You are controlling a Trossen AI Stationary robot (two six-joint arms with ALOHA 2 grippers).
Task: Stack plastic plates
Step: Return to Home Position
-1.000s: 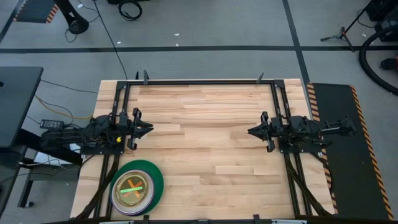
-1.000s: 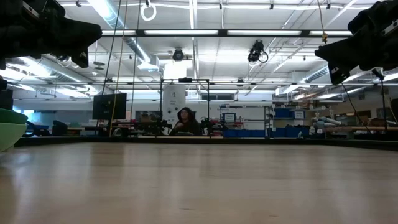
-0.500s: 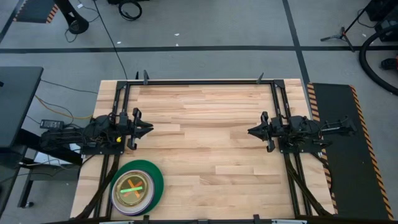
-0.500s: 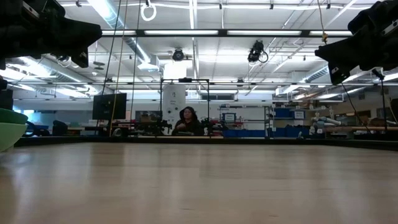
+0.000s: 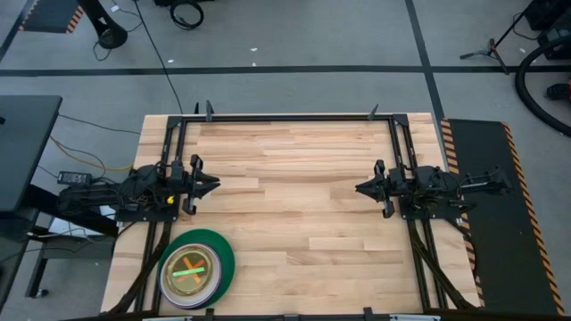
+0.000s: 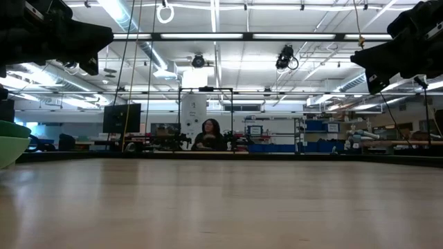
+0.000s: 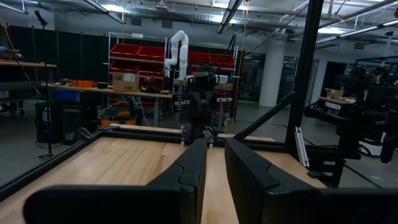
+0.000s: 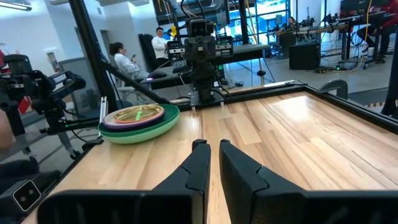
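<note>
The plastic plates [image 5: 194, 269] stand in one stack on the table's near left corner. A large dark green plate shows widest from above. Smaller purple and pale plates lie on it, and an orange one with a lime streak is on top. The right wrist view shows the plastic plates [image 8: 140, 120] resting on a light green one at the bottom. My left gripper [image 5: 214, 185] hangs above the table's left side, and my right gripper [image 5: 359, 188] above its right side. Both point at the table's middle. The left gripper [image 7: 216, 146] is shut and the right gripper [image 8: 213, 148] slightly open, with nothing between the fingers.
Black frame rails [image 5: 285, 117] run along the table's far, left and right sides. Bare wood [image 5: 294, 205] lies between the two arms. A person [image 6: 210, 133] sits in the room beyond the far edge, and other people [image 8: 121, 59] sit beyond the table's left side.
Arms and plates have kept still; only the seated person beyond the far edge has shifted a little.
</note>
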